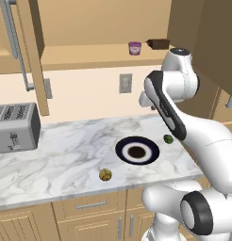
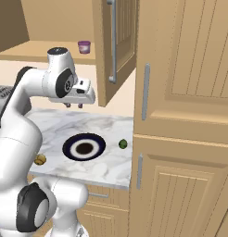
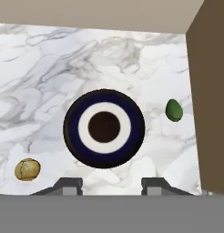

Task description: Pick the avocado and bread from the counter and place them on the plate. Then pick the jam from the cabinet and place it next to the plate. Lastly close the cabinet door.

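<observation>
Nothing of the task seems done yet, as far as the pictures show. In the left base view, nearest to the camera, the bread (image 1: 105,174) lies on the white marble bench (image 1: 52,160) close to its front edge, low and left of the middle of the frame, apart from the plate (image 1: 137,151). The plate stands a little behind it, near the centre of the frame, and it carries nothing: its brown centre and white ring are bare in the hand view too. The avocado (image 1: 168,139) lies on the bench just right of the plate, not touching it. Above the plate hangs the gripper (image 2: 74,105), at the middle left of the right base view; its jaws stand wide open and hold nothing. Farthest away, at the top of the frame, the cabinet (image 1: 89,56) is open and on its shelf sits the jam (image 1: 135,48), with a dark brown box (image 1: 159,44) just right of it. The cabinet door (image 1: 28,52) stands open at the upper left. So I judge that all steps are left: both foods to the plate, the jam beside it, then the door.
</observation>
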